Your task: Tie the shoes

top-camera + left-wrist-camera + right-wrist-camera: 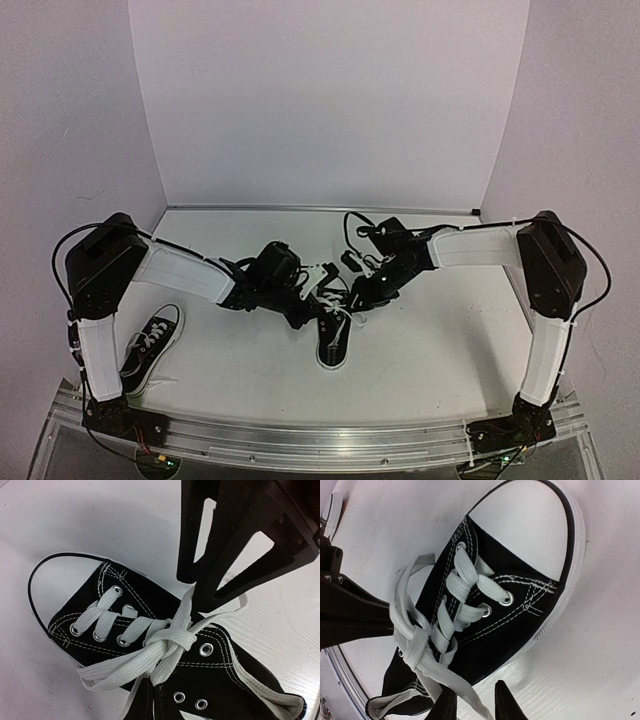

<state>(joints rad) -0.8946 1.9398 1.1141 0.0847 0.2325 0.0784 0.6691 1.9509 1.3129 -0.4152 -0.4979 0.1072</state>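
The left gripper [196, 594] pinches the white lace [172, 642] of the shoe [332, 345] at centre frame, its heel hidden beneath the two grippers from above. The right gripper [472, 707] stands parted astride a lace end. The second shoe [150, 345] lies lower left, beside the left arm [98, 350].

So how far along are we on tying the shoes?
Done: a knot looks cinched on the centre shoe. In hand: left gripper pinches one lace strand; right gripper straddles another, jaws apart. Left: a finished bow, then the second shoe, far left.
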